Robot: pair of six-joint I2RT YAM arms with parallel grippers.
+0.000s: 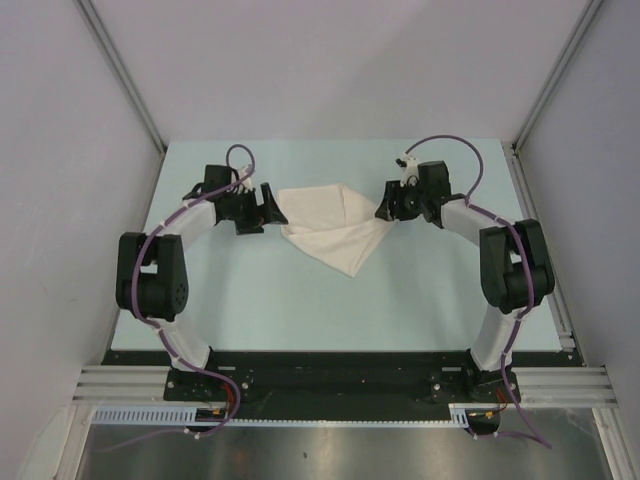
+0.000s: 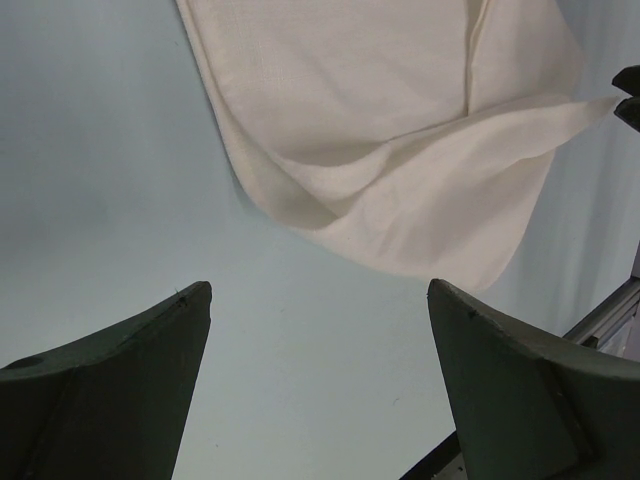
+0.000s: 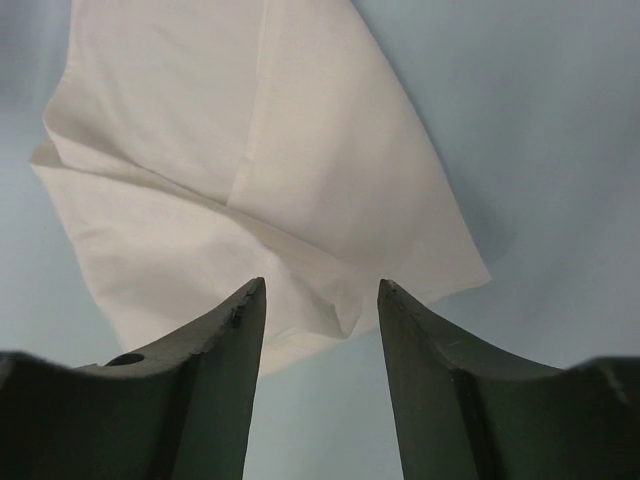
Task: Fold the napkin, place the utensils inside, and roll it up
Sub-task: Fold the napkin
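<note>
The white napkin (image 1: 330,228) lies rumpled and loosely folded on the table between my two grippers, one flap lapped over the rest. My left gripper (image 1: 270,207) stands at its left edge. In the left wrist view the jaws (image 2: 320,285) are wide open over bare table, a little short of the napkin (image 2: 400,150). My right gripper (image 1: 384,211) is at the napkin's right corner. Its jaws (image 3: 321,283) are open, and a puckered corner of the napkin (image 3: 250,170) lies between the fingertips, free of both. The utensils are out of view.
The pale blue table (image 1: 300,300) is bounded by white walls at the back and sides. An aluminium rail (image 1: 545,250) runs along its right edge. The tip of the right gripper (image 2: 628,95) shows in the left wrist view.
</note>
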